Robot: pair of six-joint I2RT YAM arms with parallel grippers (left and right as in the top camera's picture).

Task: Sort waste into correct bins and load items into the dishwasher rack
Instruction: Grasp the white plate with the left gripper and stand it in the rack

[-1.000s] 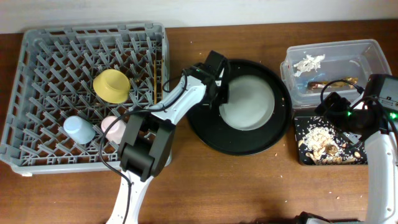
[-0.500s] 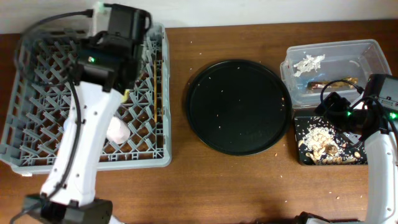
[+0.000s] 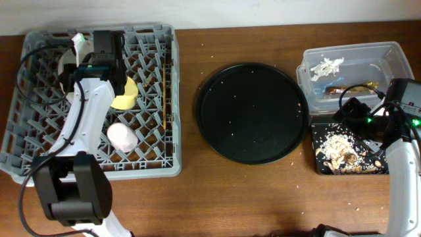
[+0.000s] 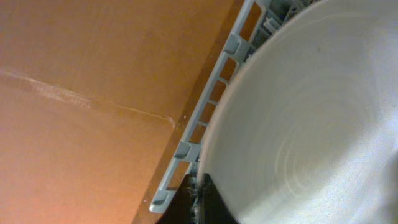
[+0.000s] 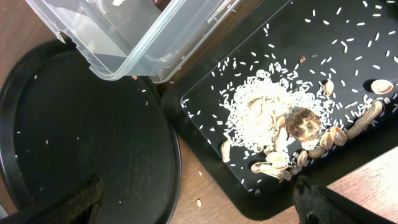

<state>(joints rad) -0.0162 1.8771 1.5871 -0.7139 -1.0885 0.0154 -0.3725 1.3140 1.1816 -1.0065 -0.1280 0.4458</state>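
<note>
My left gripper [image 3: 80, 64] is shut on the pale grey-green plate [image 3: 66, 71], held on edge over the far-left part of the grey dishwasher rack [image 3: 39, 141]. In the left wrist view the plate [image 4: 311, 124] fills the right side beside the rack's rim [image 4: 211, 106]. The yellow bowl [image 3: 126, 97], pink cup [image 3: 122, 137] and chopsticks [image 3: 164, 85] are in the rack. The blue cup is hidden. My right gripper [image 3: 358, 117] is open and empty above the shallow black tray [image 3: 322, 164] holding food scraps [image 5: 280, 124]. The clear tub [image 3: 395, 56] holds the napkin [image 3: 327, 66] and wrapper [image 3: 353, 88].
The large round black tray [image 3: 253, 112] lies between rack and bins with only a few crumbs on it; it also shows in the right wrist view [image 5: 81, 124]. A few crumbs lie on the wooden table [image 3: 263, 191]. My left arm crosses the rack's left half.
My left arm carried the plate from the round black tray over to the far-left part of the rack. The round tray is now bare. The right arm has not moved.
</note>
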